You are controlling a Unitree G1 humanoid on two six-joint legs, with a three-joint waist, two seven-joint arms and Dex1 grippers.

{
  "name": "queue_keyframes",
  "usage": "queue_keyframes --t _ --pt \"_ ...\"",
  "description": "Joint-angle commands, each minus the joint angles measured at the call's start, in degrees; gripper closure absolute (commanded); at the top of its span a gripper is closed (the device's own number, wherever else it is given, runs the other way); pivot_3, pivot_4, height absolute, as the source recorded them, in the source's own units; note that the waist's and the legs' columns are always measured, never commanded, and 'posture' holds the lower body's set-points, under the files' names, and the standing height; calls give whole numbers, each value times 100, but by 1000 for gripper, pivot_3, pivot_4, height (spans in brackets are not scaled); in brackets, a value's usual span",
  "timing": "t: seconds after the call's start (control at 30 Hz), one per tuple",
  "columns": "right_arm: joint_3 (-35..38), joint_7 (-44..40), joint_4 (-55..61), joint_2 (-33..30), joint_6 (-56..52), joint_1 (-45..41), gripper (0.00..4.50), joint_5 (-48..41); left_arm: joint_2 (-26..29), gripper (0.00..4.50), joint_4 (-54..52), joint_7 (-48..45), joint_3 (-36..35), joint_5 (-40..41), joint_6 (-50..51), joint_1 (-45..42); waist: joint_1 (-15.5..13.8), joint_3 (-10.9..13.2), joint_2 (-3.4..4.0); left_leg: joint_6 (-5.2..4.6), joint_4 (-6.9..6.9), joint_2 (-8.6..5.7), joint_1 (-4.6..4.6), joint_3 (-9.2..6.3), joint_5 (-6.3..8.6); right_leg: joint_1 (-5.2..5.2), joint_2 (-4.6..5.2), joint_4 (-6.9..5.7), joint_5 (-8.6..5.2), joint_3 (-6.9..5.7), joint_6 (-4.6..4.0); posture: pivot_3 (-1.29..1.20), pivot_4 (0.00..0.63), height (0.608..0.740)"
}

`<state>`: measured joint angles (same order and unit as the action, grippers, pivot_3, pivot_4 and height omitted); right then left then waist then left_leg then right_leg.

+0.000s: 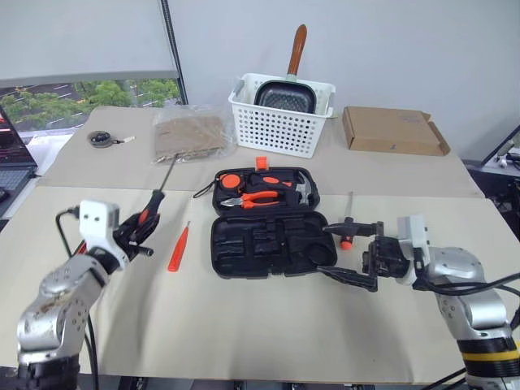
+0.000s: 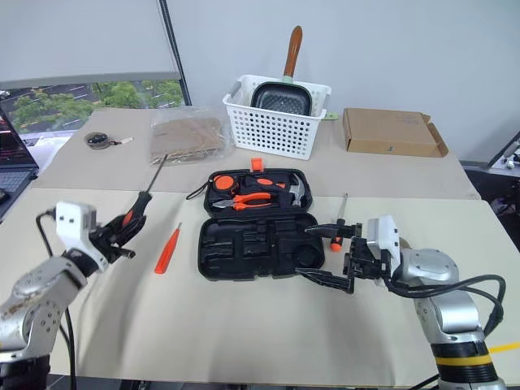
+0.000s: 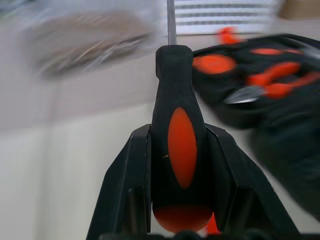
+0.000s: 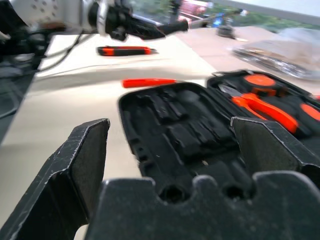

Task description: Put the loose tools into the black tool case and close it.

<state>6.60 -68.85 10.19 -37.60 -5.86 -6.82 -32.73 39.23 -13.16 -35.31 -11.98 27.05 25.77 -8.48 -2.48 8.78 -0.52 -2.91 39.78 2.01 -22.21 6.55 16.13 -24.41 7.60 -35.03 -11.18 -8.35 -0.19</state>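
Left wrist view, screwdriver (image 3: 181,145) clamped between left pincer (image 3: 182,165)

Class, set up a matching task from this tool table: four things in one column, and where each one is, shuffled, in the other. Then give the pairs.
Things
1. screwdriver
2. thin orange screwdriver
3. pliers
4. pan

Places
A. in the white basket
B. clamped in the left gripper
C. in the open case's far half
D. loose on the table, left of the case

Pairs: 1-B, 2-D, 3-C, 4-A
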Motion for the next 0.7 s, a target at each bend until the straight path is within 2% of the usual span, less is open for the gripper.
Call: queue_keyframes --t 0.03,0.17,0.3,0.53,0.7 --pt "408 187 106 -106 166 164 0 44 269 3526 413 -1164 924 -581 -825 -606 -2 0 0 -1 2 0 -2 0 0 0 -1 2 1 0 2 0 150 700" --pt "706 447 176 -153 232 518 0 166 120 3526 1523 -2311 2252 -1522 -1884 -1752 -30 1 1 -7 4 -1 -8 -1 -11 -4 -8 0 1 -7 2 0 150 700" --pt "857 657 439 -147 208 798 0 183 -341 3526 2491 -2704 2736 -1880 -2371 -2526 17 -1 5 -40 3 4 -11 2 -33 -8 -14 1 0 0 1 0 150 700" --pt "1094 993 939 -168 100 1197 0 120 -721 3526 3996 -2962 3044 -2492 -2970 -3429 52 1 2 -55 4 3 -9 3 -26 -8 -15 -1 0 5 2 0 150 700" --pt "1157 1150 1199 -147 7 1365 0 39 -719 3526 4441 -3125 3032 -2638 -3141 -3672 43 1 2 -66 14 4 -8 -2 -27 -3 -12 -3 5 5 11 0 150 700"
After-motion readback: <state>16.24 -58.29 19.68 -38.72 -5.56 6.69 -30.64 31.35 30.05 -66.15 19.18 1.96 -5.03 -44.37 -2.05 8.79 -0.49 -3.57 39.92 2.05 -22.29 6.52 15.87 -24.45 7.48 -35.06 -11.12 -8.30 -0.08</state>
